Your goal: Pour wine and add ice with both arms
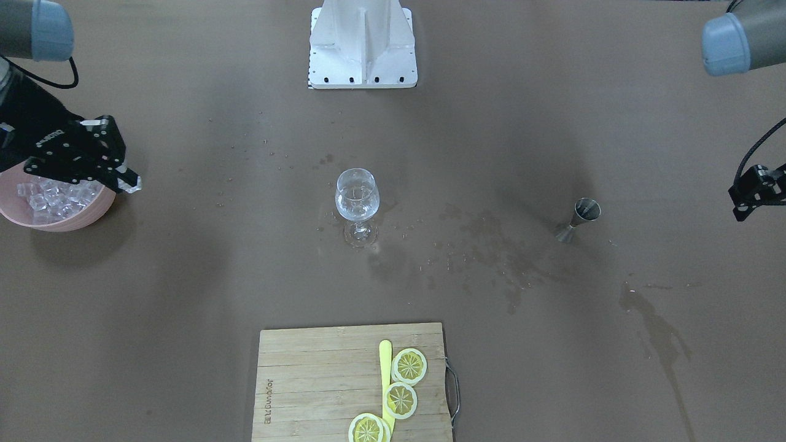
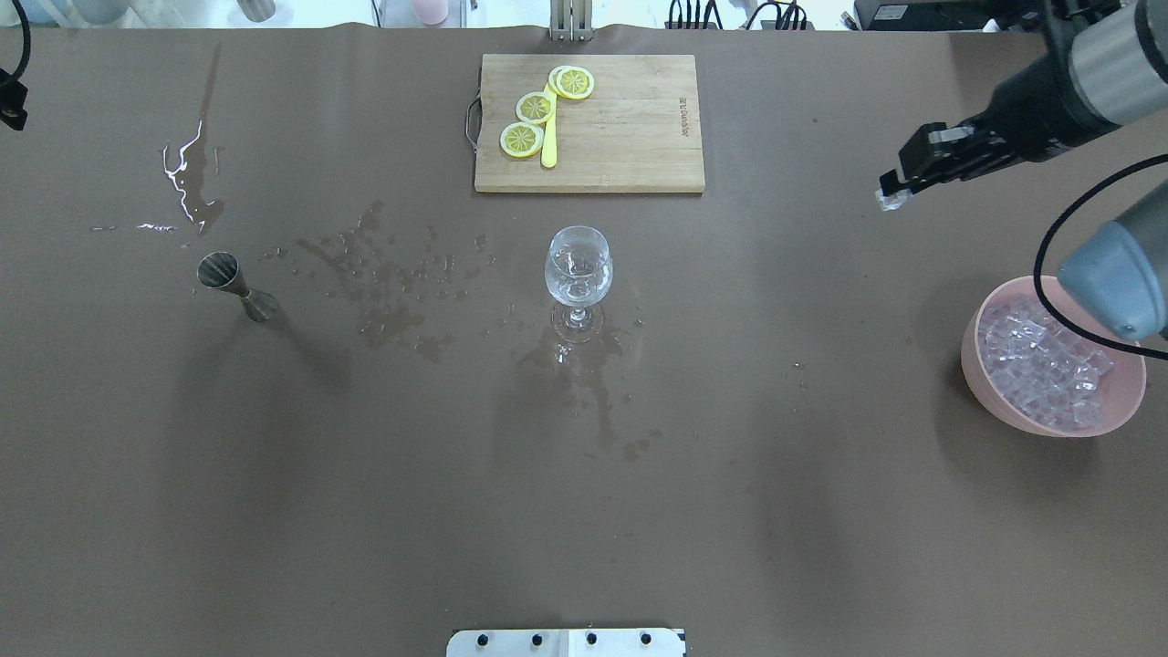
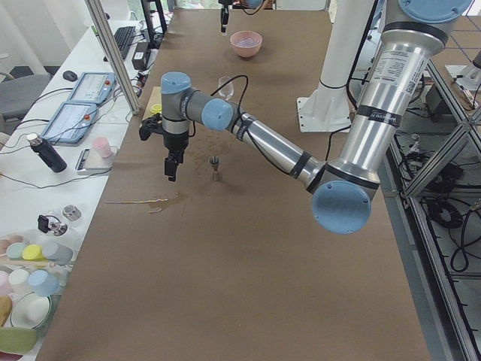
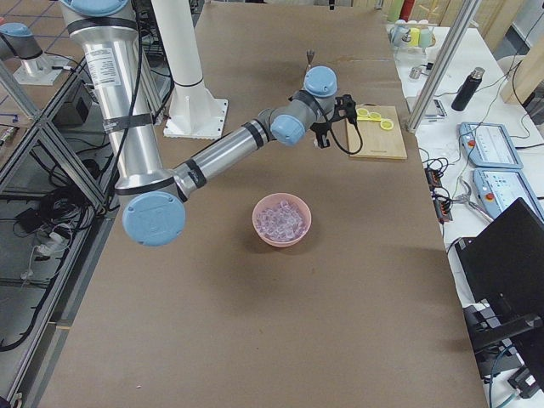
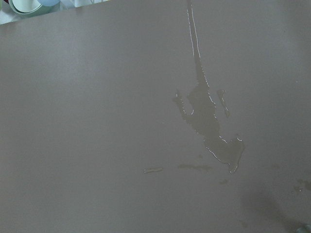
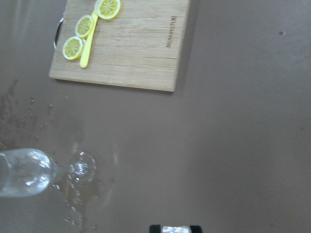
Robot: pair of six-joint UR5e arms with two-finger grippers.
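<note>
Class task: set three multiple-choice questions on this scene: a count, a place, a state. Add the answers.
1. How many lemon slices lie on the board? A two B six C three
2. Where does the jigger stand? A on the board B on the table, on the robot's left of the glass C inside the glass
3. What state is the right claw in? A shut on an ice cube B open and empty C shut on the jigger
Answers: 1 C: three show in a row. 2 B: the overhead view shows it there, upright. 3 A: a clear cube sits in its grip.
</note>
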